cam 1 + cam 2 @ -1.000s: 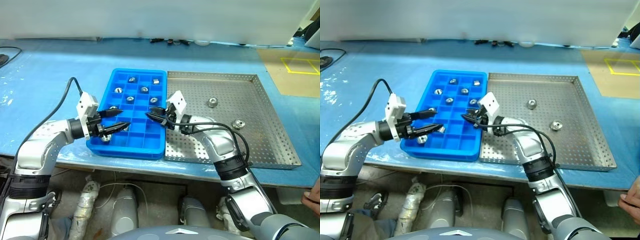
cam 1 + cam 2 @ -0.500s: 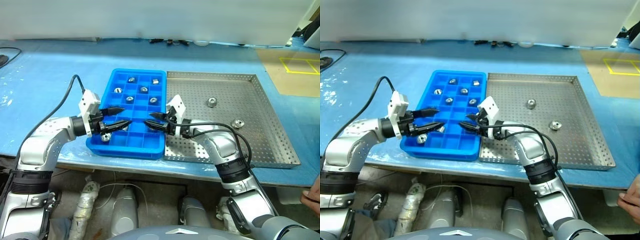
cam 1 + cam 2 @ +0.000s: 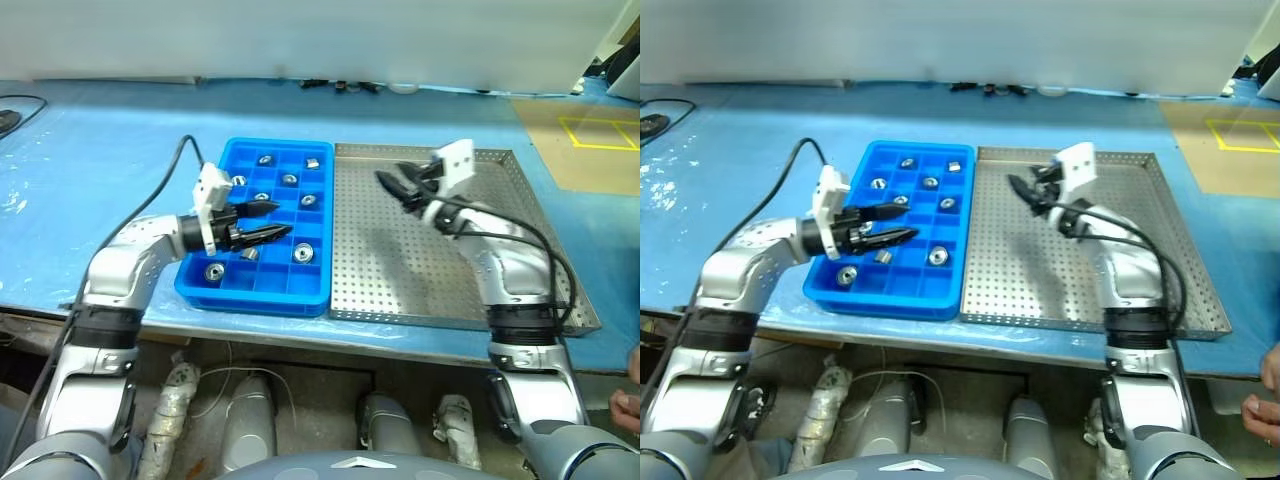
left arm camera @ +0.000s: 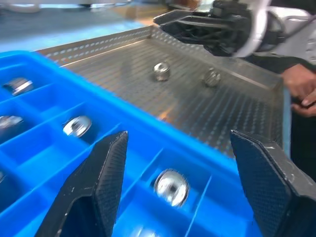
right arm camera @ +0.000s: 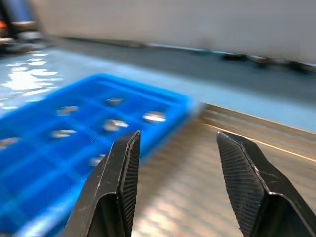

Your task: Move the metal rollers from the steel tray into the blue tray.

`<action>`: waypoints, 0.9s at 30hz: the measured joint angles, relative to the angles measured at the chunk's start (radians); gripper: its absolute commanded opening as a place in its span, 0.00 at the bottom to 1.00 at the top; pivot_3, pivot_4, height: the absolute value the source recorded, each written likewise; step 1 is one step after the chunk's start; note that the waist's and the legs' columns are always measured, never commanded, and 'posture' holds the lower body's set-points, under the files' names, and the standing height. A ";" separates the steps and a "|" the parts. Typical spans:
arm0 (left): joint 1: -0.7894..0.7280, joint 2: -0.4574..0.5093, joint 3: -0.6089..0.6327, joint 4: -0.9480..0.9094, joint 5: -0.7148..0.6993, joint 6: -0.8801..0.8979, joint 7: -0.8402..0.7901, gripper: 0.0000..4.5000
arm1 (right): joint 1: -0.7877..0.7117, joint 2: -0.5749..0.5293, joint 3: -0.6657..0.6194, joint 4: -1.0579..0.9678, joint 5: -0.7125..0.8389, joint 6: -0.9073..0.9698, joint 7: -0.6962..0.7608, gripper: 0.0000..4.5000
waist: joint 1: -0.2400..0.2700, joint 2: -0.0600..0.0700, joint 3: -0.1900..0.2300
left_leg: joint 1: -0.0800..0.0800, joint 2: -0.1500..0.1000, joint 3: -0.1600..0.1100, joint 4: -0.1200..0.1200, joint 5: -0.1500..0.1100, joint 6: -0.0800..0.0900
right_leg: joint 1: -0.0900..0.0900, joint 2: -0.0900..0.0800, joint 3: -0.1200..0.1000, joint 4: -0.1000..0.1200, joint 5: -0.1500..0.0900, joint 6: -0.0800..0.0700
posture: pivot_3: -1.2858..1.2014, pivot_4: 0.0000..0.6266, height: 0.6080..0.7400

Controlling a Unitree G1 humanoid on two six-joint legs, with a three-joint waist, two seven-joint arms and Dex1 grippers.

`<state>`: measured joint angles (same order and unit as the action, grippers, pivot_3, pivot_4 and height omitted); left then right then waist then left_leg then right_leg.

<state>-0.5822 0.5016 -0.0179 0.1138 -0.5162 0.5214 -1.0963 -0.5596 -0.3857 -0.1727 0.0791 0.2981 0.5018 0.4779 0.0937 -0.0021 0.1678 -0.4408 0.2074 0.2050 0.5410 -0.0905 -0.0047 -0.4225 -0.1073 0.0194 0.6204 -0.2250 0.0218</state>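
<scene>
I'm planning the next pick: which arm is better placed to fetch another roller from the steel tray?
The right. Its pincer hangs open and empty over the grey perforated steel tray, where two small shiny metal rollers lie. The left pincer, also open, sits over the blue compartmented plastic tray.

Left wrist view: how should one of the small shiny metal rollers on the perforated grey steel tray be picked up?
Probably from straight above, pinching the curved side wall across its width. The small shiny metal roller seems to stand on end on the perforated grey steel tray, apart from the other roller and the rims, so a finger fits down each side. The flat floor leaves nothing to hook underneath.
</scene>
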 measured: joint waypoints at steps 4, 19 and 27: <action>-0.100 -0.079 -0.058 0.106 0.035 -0.051 -0.040 0.77 | 0.078 -0.051 -0.082 0.018 -0.010 -0.006 -0.058 0.58 | -0.010 0.000 0.000 | 0.000 0.000 0.001 0.001 -0.001 0.002 | 0.000 0.001 0.001 -0.001 0.000 0.000 | 0.43 0.24 1.00; -0.265 -0.242 -0.133 0.360 0.129 -0.174 -0.143 0.77 | 0.318 -0.013 -0.119 -0.030 -0.019 -0.048 -0.150 0.58 | -0.079 0.000 0.000 | -0.001 -0.001 0.003 0.006 -0.007 0.012 | 0.001 0.000 0.004 -0.003 0.000 0.000 | 0.39 0.24 1.00; -0.270 -0.242 -0.132 0.368 0.133 -0.172 -0.147 0.77 | 0.314 0.005 -0.077 0.038 -0.058 -0.085 -0.158 0.58 | -0.079 0.000 0.000 | -0.001 -0.001 0.003 0.006 -0.008 0.013 | 0.002 0.000 0.004 -0.004 0.000 0.000 | 0.39 0.24 1.00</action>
<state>-0.8521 0.2599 -0.1499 0.4820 -0.3828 0.3499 -1.2436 -0.2452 -0.3804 -0.2496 0.1169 0.2403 0.4166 0.3194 0.0152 -0.0021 0.1678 -0.4416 0.2063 0.2085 0.5471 -0.0980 0.0081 -0.4207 -0.1071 0.0232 0.6164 -0.2254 0.0222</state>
